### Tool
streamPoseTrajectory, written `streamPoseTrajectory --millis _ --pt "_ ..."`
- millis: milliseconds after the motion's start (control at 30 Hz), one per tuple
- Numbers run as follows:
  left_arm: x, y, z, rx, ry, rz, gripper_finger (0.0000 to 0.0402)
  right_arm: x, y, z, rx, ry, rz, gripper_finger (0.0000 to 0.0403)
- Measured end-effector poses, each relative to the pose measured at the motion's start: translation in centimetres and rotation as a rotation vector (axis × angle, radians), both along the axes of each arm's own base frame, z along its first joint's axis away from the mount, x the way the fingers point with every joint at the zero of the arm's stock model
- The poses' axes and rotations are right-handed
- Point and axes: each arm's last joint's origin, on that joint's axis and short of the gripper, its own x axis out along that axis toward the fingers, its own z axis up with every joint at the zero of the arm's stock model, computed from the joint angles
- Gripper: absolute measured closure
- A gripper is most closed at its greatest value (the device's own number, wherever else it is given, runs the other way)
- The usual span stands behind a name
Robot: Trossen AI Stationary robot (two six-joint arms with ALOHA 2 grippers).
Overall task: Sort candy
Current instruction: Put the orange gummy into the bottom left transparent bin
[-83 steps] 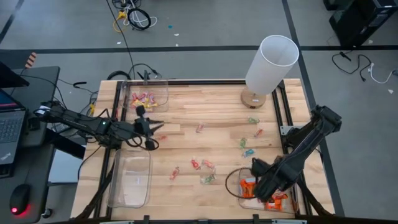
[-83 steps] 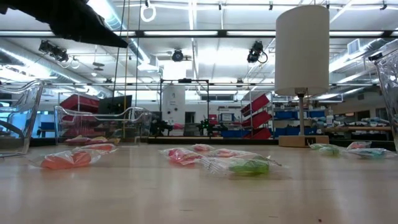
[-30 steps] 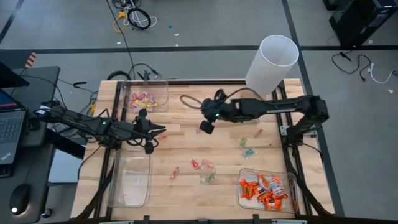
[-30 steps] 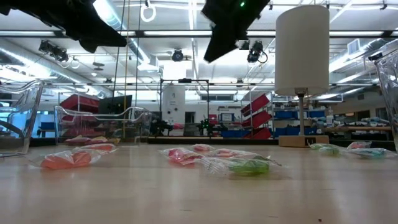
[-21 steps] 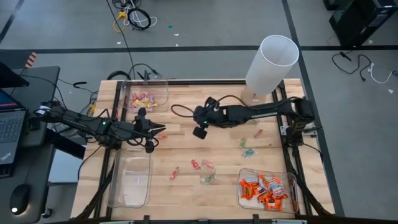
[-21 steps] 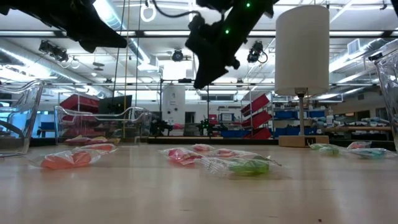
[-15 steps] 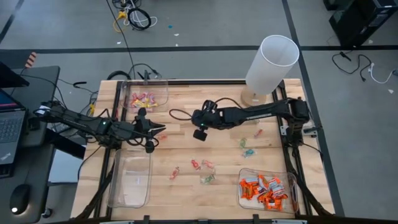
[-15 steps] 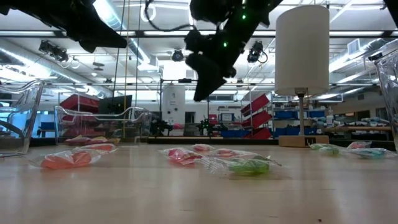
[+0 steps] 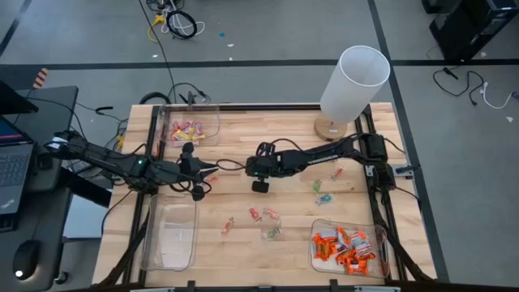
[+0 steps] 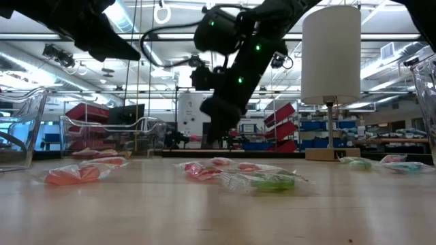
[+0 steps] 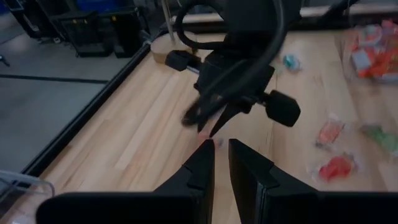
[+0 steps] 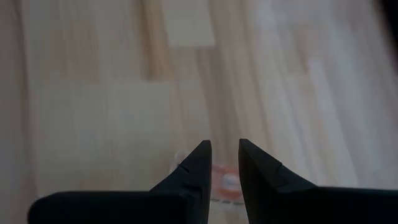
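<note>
Two claws over the middle boards, one candy beneath the right

Stretched in from its own side, the right arm has its right claw [image 12: 225, 146] low over the middle of the table [image 9: 243, 243]. The claw's tips stand a narrow slot apart with nothing between them. Directly under them lies a pink candy [image 12: 225, 180], flat on the wood and apart from the tips. Bare boards lie open all round that spot.

The left claw [image 11: 221, 146] hovers near the right claw and points straight at it, with a strip of bare wood between the two. Whether it is parted or closed on anything cannot be told; a fleck of pink shows at its tip.

Beyond the right claw, toward the near edge, a loose scatter of sweets [image 9: 264, 216] lies well apart from it. A few green ones [image 9: 323, 195] lie toward the right arm's base.

Clear bins keep to the table's margins:
- one with pink and yellow candy [image 9: 186, 127] behind the left claw, at the far corner;
- an empty bin [image 9: 170, 235] at the near left edge;
- a bin of orange candy [image 9: 347, 247] at the near right corner.

A white lamp [image 9: 349, 85] stands at the far edge, well clear of both claws.
</note>
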Motion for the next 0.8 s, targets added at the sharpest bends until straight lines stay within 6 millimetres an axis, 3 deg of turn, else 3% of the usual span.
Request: streamPoseTrajectory --millis 133,800 --pt "0.2 -0.1 -0.3 0.005 0.016 0.001 0.0353 0.2 0.2 -1.1 0.002 0.025 0.001 0.0325" --pt "0.3 -0.1 -0.4 0.029 0.029 -0.001 0.0353 -0.4 1.4 -1.4 0.051 0.042 -0.081 0.0232"
